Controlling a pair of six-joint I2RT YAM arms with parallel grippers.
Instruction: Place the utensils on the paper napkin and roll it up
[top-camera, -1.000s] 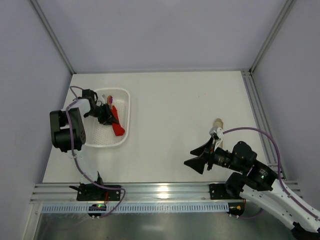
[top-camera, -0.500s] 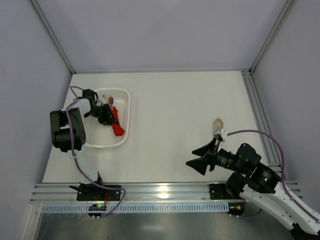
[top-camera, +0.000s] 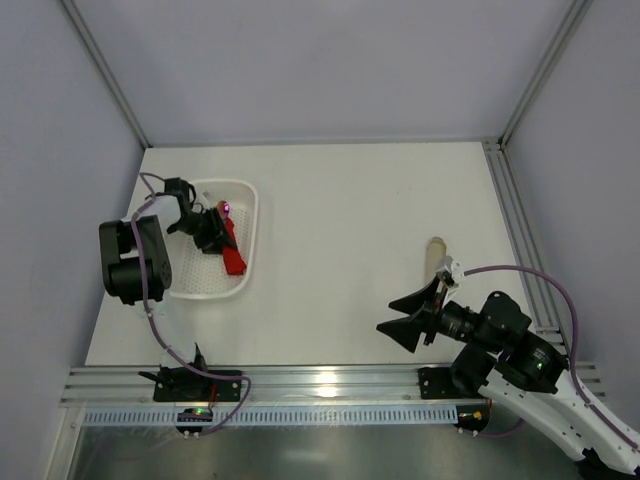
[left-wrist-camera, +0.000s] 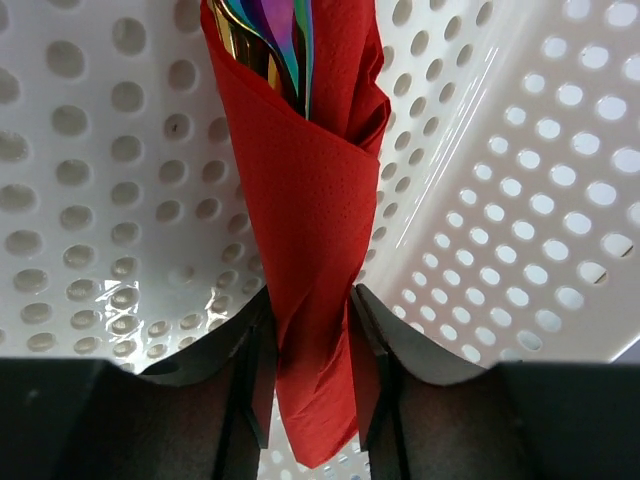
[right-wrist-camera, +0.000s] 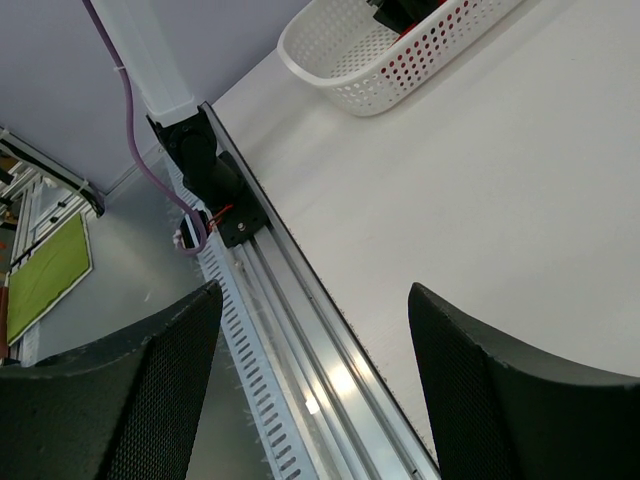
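The red paper napkin (left-wrist-camera: 305, 200) is rolled into a narrow cone around the utensils (left-wrist-camera: 272, 35), whose rainbow metal sticks out of its open end. The roll (top-camera: 233, 255) lies inside the white perforated basket (top-camera: 252, 235). My left gripper (left-wrist-camera: 310, 295) straddles the roll's thin end, with both pads against the paper and no gap showing. In the top view it (top-camera: 216, 232) reaches into the basket from the left. My right gripper (top-camera: 405, 318) hangs open and empty over the table's near right part, far from the basket.
A beige oblong object (top-camera: 436, 252) lies on the table just beyond the right gripper. The right wrist view shows the basket (right-wrist-camera: 370, 90) at its top and the aluminium rail (right-wrist-camera: 300, 300) along the table's near edge between my open fingers.
The right arm has drawn back toward the near edge, uncovering more of the beige object. The left gripper and the roll have shifted slightly inside the basket.
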